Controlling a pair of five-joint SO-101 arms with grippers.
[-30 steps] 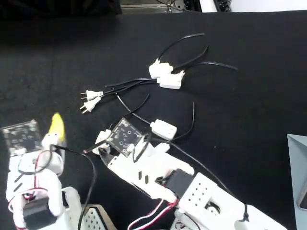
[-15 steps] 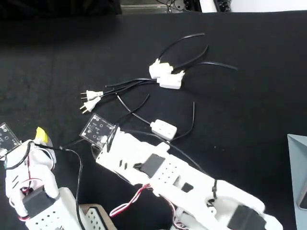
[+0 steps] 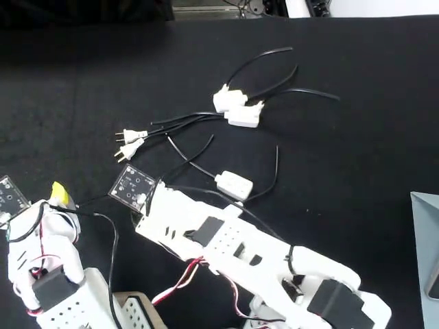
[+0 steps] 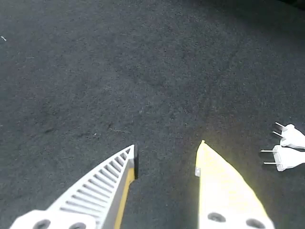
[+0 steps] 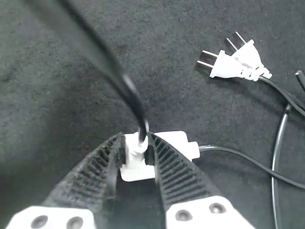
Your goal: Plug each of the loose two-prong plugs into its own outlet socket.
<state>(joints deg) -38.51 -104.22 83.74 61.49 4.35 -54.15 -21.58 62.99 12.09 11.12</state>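
Two-prong plugs (image 3: 129, 144): two, white, lying loose side by side on the black bench (image 3: 357, 137), apart from the outlet sockets (image 3: 243, 116). Another plug (image 5: 137, 171), white with a black cord: grasped in the clenched right claw (image 5: 136, 151), just beside a white corded block (image 5: 178, 142). Left claw (image 4: 164, 148): released, over bare bench.

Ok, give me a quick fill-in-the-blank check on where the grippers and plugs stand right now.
1. The left gripper is ___ above bare cloth.
2. The right gripper is shut on a white connector trailing a ___ cord.
3. In the high view, ___ loose plugs lie side by side.
Missing words: open; black; two.
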